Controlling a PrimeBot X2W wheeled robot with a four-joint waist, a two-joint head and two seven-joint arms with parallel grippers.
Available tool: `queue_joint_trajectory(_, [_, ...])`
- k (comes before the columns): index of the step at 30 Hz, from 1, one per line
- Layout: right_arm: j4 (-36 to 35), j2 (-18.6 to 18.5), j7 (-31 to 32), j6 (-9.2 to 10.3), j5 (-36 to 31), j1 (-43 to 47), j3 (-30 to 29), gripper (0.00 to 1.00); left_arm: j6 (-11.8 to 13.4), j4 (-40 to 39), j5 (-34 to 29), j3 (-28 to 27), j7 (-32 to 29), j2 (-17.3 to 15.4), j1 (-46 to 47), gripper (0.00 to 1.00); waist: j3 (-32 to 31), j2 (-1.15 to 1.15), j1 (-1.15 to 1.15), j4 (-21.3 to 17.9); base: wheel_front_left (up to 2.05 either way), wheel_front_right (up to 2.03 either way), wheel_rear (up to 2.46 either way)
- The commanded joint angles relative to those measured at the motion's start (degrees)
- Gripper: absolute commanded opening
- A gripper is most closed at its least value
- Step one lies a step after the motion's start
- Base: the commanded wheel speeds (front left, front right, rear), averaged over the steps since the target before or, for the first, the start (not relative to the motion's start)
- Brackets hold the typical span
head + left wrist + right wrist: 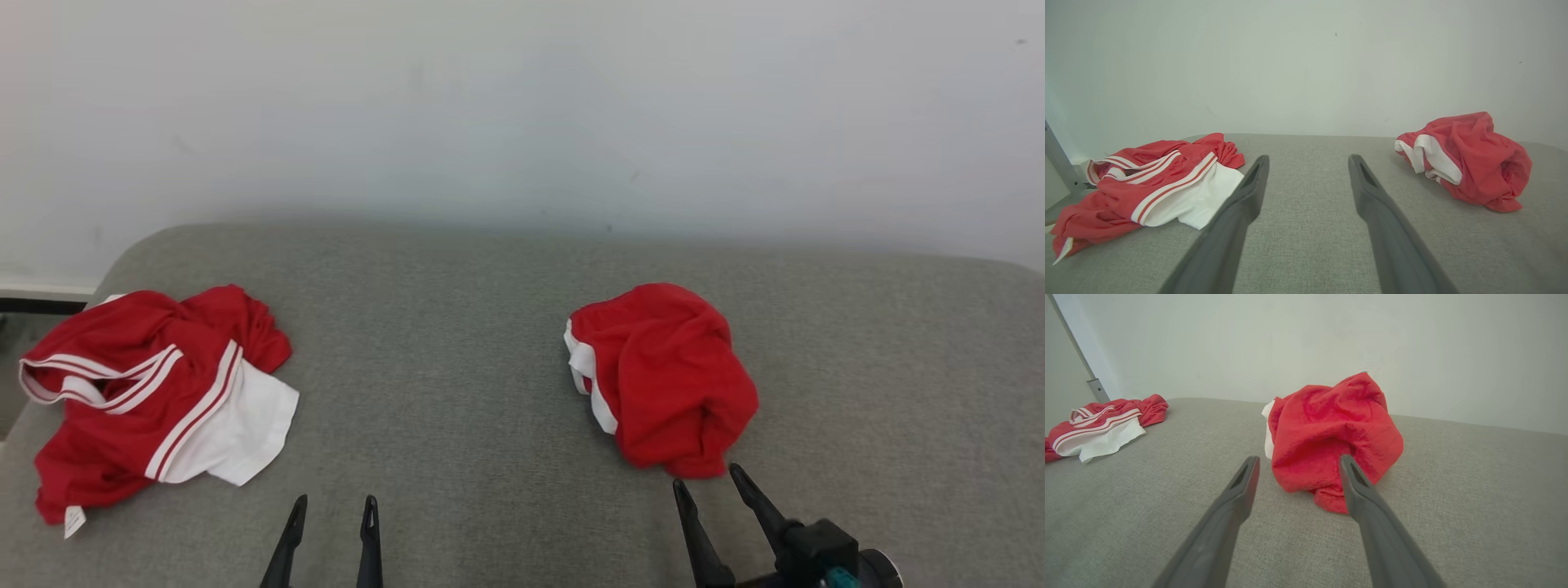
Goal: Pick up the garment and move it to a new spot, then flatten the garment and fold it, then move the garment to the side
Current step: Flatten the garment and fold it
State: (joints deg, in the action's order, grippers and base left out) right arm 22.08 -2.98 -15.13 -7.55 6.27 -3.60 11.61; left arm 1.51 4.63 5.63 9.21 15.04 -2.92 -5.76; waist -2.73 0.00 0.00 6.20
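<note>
garment (665,376) just beyond right fingers (756,498)

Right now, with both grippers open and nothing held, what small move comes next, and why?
Probably ease the right gripper forward onto the crumpled red garment and close on its near fold. It is open and points at that bundle, tips by its near edge, while the left gripper hangs open over bare grey cushion, apart from the striped garment.

Left garment (139,392), right garment (669,376) lie apart on cushion (441,351).
</note>
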Motion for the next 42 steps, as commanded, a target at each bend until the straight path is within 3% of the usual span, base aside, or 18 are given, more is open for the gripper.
queue_joint_trajectory(1, [1.48, 0.13, -0.07, 0.12, 0.85, -1.45, 0.26, 1.0, -0.02, 0.28, -0.4, 0.22, 0.11, 0.04, 0.55, 1.0, 0.12, 0.0, 0.0, 1.86, 0.0, 0.0, 0.0])
queue_joint_trajectory(7, [10.81, 0.09, -0.07, 0.12, 2.29, -6.71, 0.12, 1.0, -0.42, 1.67, -0.78, 0.82, 0.11, 0.04, 1.22, 1.0, 0.51, 0.0, 0.0, 5.52, 0.0, 0.0, 0.0])
queue_joint_trajectory(12, [18.27, 0.11, -0.08, 0.12, -1.03, -10.75, -1.91, 1.0, -0.78, 2.89, -0.53, 1.85, 0.11, 0.03, 1.52, 1.0, 1.13, 0.0, 0.0, 8.49, 0.0, 0.0, 0.0])
queue_joint_trajectory(22, [24.81, 0.06, -0.07, 0.12, -7.67, -15.17, -7.49, 1.0, -0.24, 3.98, 0.19, 3.89, 0.11, 0.03, 2.71, 1.0, 1.74, 0.0, 0.0, 10.77, 0.0, 0.0, 0.0])
queue_joint_trajectory(23, [25.42, 0.08, -0.08, 0.12, -8.59, -15.15, -8.49, 0.86, -0.2, 4.08, 0.16, 4.06, 0.11, 0.03, 2.84, 1.0, 1.73, 0.0, 0.0, 10.88, 0.0, 0.0, 0.0])
queue_joint_trajectory(24, [26.18, 0.11, -0.08, 0.12, -9.53, -15.33, -9.26, 0.49, -0.2, 4.15, 0.11, 4.19, 0.11, 0.02, 3.0, 1.0, 1.72, 0.0, 0.0, 10.97, 0.0, 0.0, 0.0])
queue_joint_trajectory(25, [26.72, 0.13, -0.07, 0.12, -10.06, -15.72, -9.81, 0.37, -0.23, 4.22, 0.11, 4.31, 0.11, 0.02, 3.19, 1.0, 1.72, 0.0, 0.0, 11.06, 0.0, 0.0, 0.0])
queue_joint_trajectory(26, [27.04, 0.14, -0.07, 0.12, -10.41, -16.25, -10.19, 0.0, -0.26, 4.27, 0.12, 4.43, 0.11, 0.02, 3.41, 1.0, 1.7, 0.0, 0.0, 11.13, 0.0, 0.0, 0.0])
queue_joint_trajectory(32, [24.31, 0.13, -0.07, 0.12, -8.98, -17.56, -7.22, 0.0, 0.02, 4.2, 0.36, 4.51, 0.11, 0.02, 3.8, 1.0, 1.38, 0.0, 0.0, 10.94, 0.0, 0.0, 0.0])
queue_joint_trajectory(42, [6.8, 0.1, -0.08, 0.12, -2.29, -19.35, 4.66, 0.0, 0.05, 3.77, 0.79, 4.71, 0.11, 0.02, 3.3, 1.0, 0.65, 0.0, 0.0, 7.85, 0.0, 0.0, 0.0])
